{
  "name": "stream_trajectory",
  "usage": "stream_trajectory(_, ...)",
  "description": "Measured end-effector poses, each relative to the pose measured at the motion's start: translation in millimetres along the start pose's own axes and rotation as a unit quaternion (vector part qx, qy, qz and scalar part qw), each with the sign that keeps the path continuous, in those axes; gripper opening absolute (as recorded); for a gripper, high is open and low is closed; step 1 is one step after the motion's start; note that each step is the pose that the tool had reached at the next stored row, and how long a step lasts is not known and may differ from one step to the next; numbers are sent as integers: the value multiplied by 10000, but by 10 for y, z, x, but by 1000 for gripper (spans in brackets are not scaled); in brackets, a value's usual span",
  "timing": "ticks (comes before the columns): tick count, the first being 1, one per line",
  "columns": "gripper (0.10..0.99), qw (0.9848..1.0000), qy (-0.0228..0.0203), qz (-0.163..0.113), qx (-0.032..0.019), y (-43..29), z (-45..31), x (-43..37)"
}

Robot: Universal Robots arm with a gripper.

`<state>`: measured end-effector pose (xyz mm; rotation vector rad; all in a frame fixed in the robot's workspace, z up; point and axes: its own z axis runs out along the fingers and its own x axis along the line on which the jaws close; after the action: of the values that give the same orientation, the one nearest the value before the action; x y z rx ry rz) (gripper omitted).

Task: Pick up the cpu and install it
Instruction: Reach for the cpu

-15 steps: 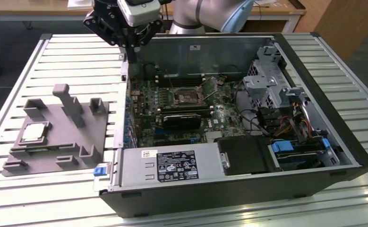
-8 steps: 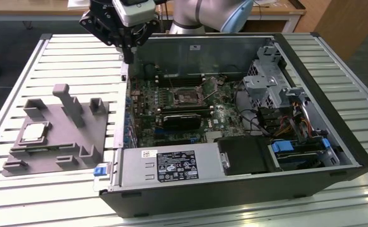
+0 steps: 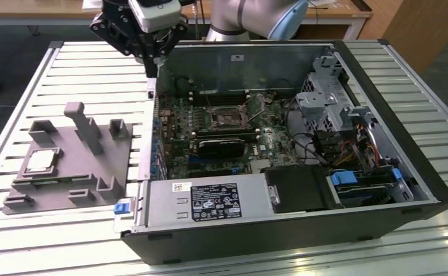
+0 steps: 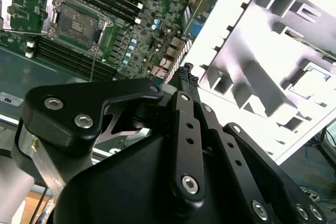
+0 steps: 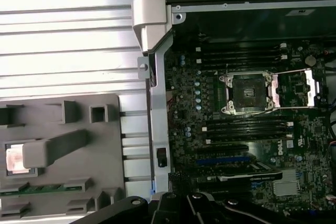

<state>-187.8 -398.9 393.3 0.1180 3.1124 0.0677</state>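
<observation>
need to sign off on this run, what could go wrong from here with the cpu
1. The cpu sits in a fixture pocket close to a tall peg. The gripper could knock that peg on a descent.
2. The case wall stands between the fixture and the socket. A low carry may clip it.
3. The socket is open, with its frame swung aside. A tilted or misaligned cpu could damage it.

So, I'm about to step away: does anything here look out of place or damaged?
Nothing stands out. The cpu lies flat in its grey fixture, and the motherboard socket is empty with its frame open.
</observation>
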Motion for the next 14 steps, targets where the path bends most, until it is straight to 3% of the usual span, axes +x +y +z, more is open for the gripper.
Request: stream_trajectory(14, 106, 10000, 0, 0, 0, -11, -4, 142)
